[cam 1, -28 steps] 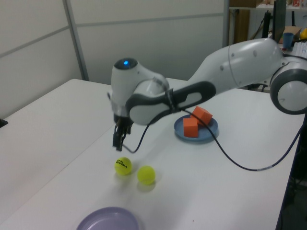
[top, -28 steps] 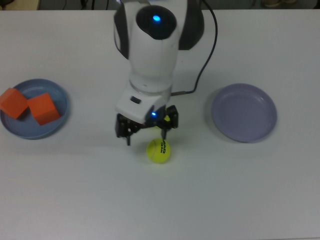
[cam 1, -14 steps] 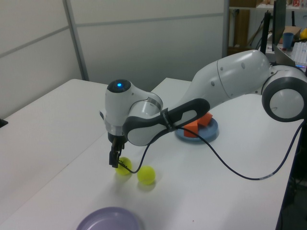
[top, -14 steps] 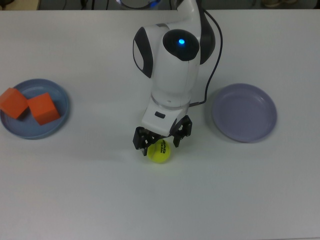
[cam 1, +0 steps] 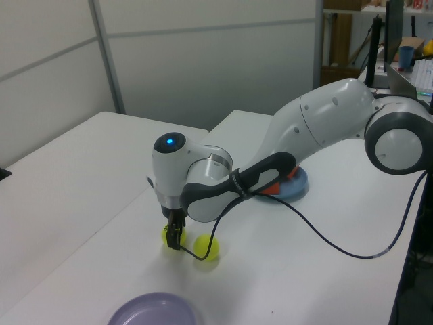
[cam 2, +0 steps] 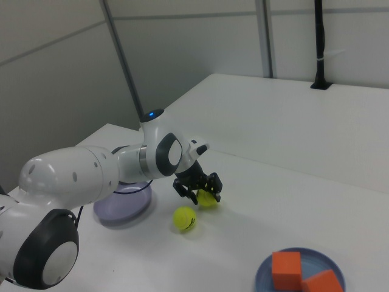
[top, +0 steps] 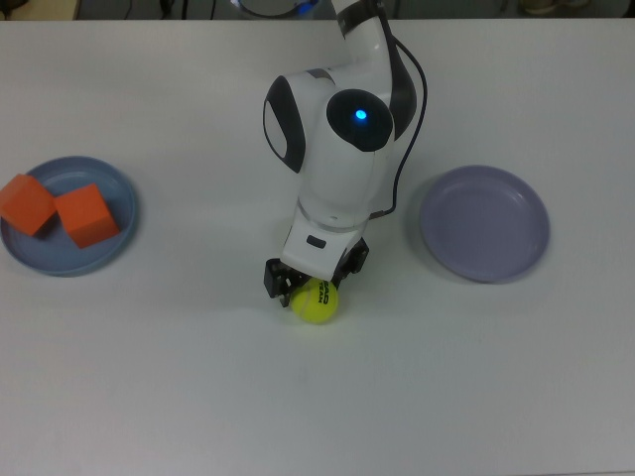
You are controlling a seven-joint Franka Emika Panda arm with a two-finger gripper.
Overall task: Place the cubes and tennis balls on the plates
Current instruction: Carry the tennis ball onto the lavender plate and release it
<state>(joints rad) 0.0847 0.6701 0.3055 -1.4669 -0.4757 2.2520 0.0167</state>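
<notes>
- Two orange cubes (top: 27, 203) (top: 86, 215)
- Two tennis balls (cam 2: 184, 218) (cam 2: 207, 198)
- Two plates: one blue plate (top: 119, 188), one lavender plate (top: 484, 223)
- One robot arm (top: 337, 149)

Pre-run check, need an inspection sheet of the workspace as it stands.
Surface: white table, bare apart from the job's things.
Cubes: two cubes on the blue plate, at the top view's left.
Lavender plate: nothing on it, at the top view's right.
Balls: both on the table between the plates; one under the end effector, the other free beside it.
Clutter: nothing seen.
End effector: lowered onto the one ball; grip cannot be judged.
Cables: black cable trails from the arm over the table.
Surroundings: grey wall panels; black pole at the table's far edge.
</notes>
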